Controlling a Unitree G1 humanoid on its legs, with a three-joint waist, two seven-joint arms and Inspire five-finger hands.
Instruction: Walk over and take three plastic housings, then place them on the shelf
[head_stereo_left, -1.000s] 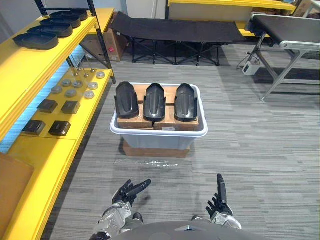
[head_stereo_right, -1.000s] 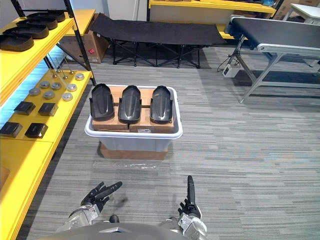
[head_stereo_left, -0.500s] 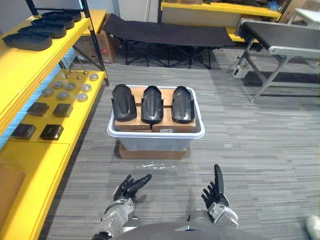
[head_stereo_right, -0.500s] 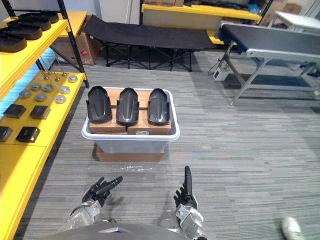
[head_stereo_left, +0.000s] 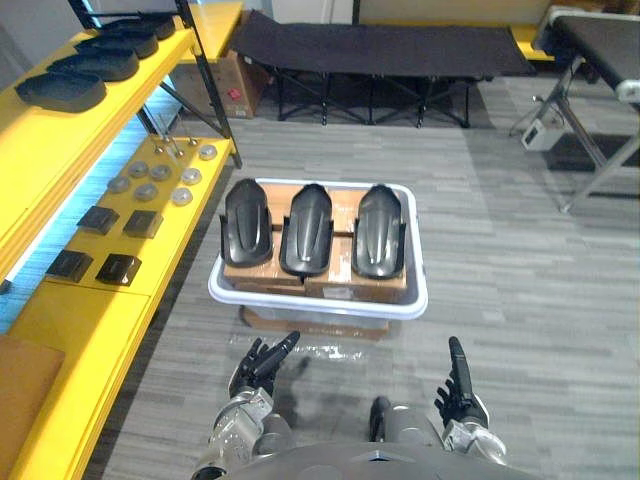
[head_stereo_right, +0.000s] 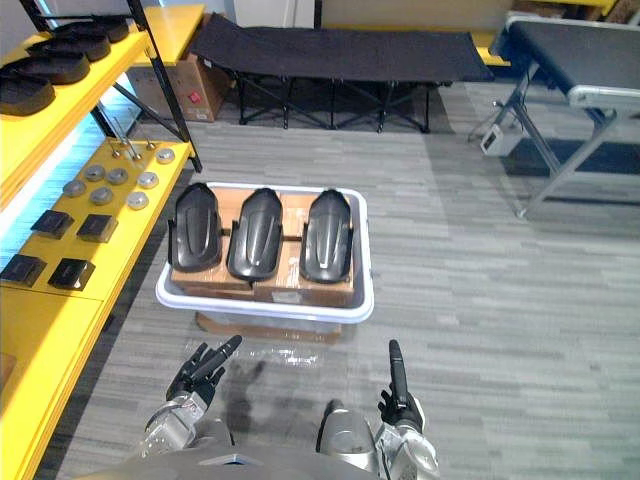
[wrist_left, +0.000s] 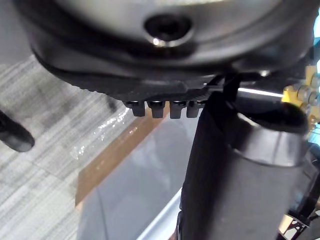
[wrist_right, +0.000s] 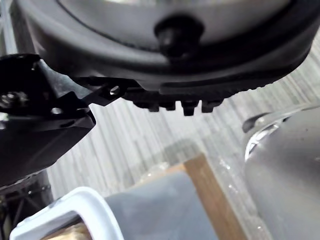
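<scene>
A yellow shelf (head_stereo_left: 60, 140) was seen well to the left of the white tub (head_stereo_left: 318, 305), with black trays (head_stereo_left: 62, 88) laid on its upper level and metal discs (head_stereo_left: 181, 196) and square black parts (head_stereo_left: 142, 222) on its lower one. Three black plastic housings (head_stereo_left: 305, 228) were set side by side in the tub, propped on cardboard boxes (head_stereo_left: 355, 284) and touched by neither hand. In front of the tub, toward its left, the left hand (head_stereo_left: 255, 370) was held with fingers spread and loose, nothing grasped. Toward its right, the right hand (head_stereo_left: 458, 395) was held with fingers straight, pointed at the tub, nothing grasped. A black folding cot (head_stereo_left: 380, 50) was stood beyond the tub.
</scene>
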